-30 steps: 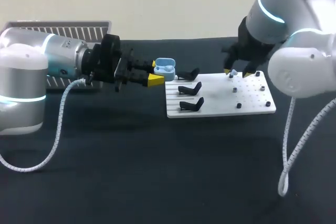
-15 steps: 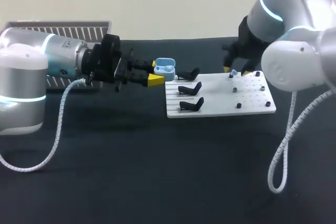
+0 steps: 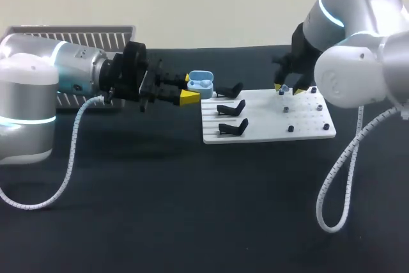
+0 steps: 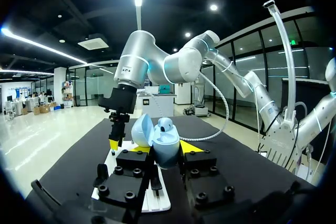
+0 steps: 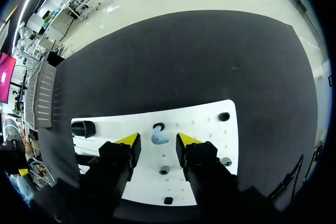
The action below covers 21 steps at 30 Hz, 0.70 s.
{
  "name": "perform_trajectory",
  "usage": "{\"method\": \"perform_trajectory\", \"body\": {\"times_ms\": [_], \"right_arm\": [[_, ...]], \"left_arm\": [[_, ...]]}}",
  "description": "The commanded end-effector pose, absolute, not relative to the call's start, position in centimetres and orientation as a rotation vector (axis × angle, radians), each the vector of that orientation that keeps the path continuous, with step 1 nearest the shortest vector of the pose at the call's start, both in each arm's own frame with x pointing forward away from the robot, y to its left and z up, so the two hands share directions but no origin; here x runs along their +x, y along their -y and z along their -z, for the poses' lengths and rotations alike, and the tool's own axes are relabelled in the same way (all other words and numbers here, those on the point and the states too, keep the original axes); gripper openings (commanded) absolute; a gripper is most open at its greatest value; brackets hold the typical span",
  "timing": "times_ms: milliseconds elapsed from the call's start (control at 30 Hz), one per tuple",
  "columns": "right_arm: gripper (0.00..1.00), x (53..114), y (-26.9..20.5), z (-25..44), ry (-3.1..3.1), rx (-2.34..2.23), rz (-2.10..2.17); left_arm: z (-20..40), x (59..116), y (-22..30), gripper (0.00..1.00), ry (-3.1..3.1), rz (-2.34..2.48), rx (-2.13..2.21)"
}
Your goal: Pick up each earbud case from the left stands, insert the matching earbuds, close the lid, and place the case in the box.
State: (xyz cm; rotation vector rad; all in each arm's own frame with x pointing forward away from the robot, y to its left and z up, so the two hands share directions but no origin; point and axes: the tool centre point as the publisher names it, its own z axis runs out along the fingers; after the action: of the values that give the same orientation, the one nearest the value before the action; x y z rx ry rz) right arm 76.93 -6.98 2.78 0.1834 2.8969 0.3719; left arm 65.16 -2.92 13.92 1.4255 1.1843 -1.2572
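A light blue earbud case (image 3: 202,84) hangs left of the white board (image 3: 307,133), with my left gripper (image 3: 192,87) shut on it. In the left wrist view the case (image 4: 167,150) has its lid (image 4: 142,129) open and one earbud (image 4: 166,125) seated inside. My right gripper (image 3: 289,88) stands low over the board's peg area. In the right wrist view a small blue earbud (image 5: 158,137) sits on the board (image 5: 210,129) between the yellow fingertips (image 5: 130,141). A narrow gap shows on each side of it.
Three black stands (image 3: 231,108) line the board's left half and carry no case. Small black pegs (image 3: 291,128) dot its right half. A grey slatted box (image 3: 70,33) sits at the table's far left, behind my left arm.
The right gripper's fingers have drawn a little closer around the blue earbud, and the right arm's elbow has swung left. The left arm and the case have stayed put.
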Motion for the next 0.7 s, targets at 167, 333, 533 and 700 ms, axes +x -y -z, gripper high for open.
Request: {"method": "perform_trajectory", "body": {"times_ms": [167, 333, 533, 700], "right_arm": [[0.40, 77.19, 7.01, -2.50, -2.897, 0.179, -0.383], [0.36, 77.20, 6.97, -2.50, -2.896, 0.179, -0.385], [0.17, 77.13, 7.04, -2.46, -2.897, 0.186, -0.393], [0.00, 76.93, 7.18, -2.76, -2.896, 0.186, -0.390]], "left_arm": [[-13.86, 65.02, 2.91, 0.00, -1.183, 1.252, 1.422], [-13.86, 65.02, 2.91, 0.00, -1.183, 1.252, 1.422], [-13.86, 65.02, 2.91, 0.00, -1.183, 1.252, 1.422], [-13.86, 65.02, 2.91, 0.00, -1.183, 1.252, 1.422]]}}
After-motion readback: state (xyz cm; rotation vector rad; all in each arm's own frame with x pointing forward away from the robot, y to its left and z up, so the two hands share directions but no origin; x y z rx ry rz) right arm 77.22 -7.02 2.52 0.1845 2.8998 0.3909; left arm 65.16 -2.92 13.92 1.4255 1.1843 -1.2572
